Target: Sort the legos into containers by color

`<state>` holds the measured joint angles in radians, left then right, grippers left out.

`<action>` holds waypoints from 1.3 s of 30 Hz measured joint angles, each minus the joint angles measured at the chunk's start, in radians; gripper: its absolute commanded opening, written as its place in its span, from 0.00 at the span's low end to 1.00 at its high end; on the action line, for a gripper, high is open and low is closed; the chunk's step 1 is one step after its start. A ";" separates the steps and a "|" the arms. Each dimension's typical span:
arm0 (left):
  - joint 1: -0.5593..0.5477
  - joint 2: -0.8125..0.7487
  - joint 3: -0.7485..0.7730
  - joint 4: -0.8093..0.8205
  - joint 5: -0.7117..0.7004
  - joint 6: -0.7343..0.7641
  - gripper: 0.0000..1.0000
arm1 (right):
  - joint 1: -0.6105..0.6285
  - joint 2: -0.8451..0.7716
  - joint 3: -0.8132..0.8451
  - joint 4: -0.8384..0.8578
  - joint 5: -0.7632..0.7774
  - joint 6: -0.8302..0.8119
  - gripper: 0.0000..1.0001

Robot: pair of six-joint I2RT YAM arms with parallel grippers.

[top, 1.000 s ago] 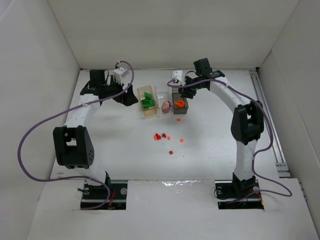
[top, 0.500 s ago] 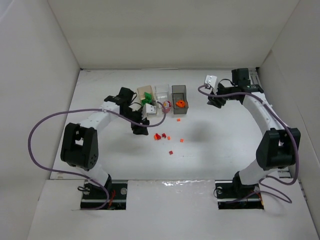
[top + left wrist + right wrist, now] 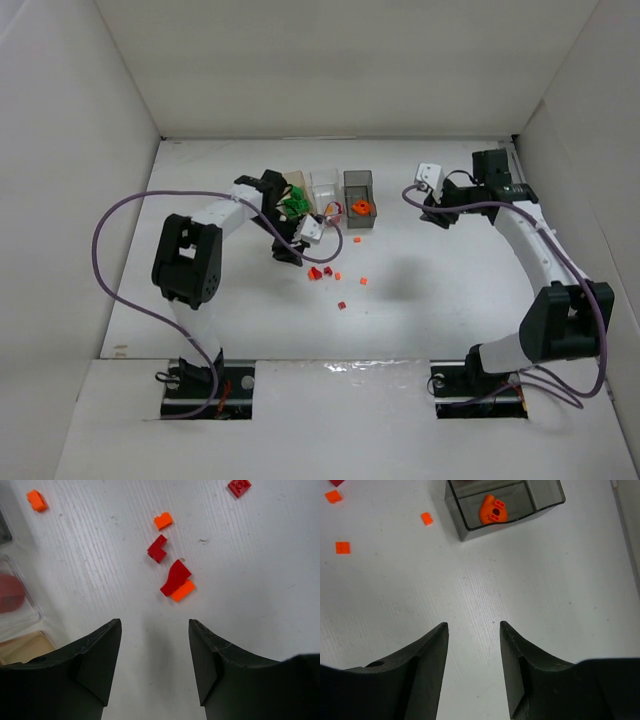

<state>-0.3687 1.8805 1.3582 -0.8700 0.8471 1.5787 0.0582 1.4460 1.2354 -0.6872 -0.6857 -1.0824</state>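
Left tool over loose bricks, red pick pending

Surface holds tan bin, clear bin and grey bin at back centre. Left tool: jaws apart, empty, just short of red curved brick, which touches an orange brick. Advance and straddle the red one alone. Right tool: jaws apart, empty.

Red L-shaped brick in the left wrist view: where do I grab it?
Come straight down with the left gripper and pinch the L-brick across one leg's flat outer sides. It lies flat, clear of the orange brick beyond it.
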 measured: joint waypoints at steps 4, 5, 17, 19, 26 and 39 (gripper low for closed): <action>-0.034 0.011 0.048 0.003 0.014 -0.018 0.50 | 0.000 -0.025 -0.028 -0.002 0.002 -0.003 0.51; -0.050 0.011 0.053 0.006 0.017 -0.024 0.50 | 0.000 -0.031 -0.036 -0.002 0.002 -0.003 0.51; -0.217 0.011 0.047 0.163 0.014 -0.309 0.46 | -0.014 -0.048 -0.058 -0.013 0.005 -0.021 0.51; -0.214 0.013 0.047 0.182 0.003 -0.341 0.45 | -0.018 -0.048 -0.059 -0.016 0.005 -0.022 0.51; -0.219 0.037 0.041 0.240 -0.047 -0.402 0.45 | -0.039 -0.048 -0.059 -0.020 0.002 -0.032 0.51; -0.241 0.093 0.035 0.247 -0.138 -0.439 0.47 | -0.065 -0.048 -0.059 -0.021 -0.003 -0.039 0.51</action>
<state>-0.6094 1.9736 1.3937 -0.6228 0.7094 1.1393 -0.0071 1.3979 1.1767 -0.7078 -0.6891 -1.1217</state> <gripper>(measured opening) 0.462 0.510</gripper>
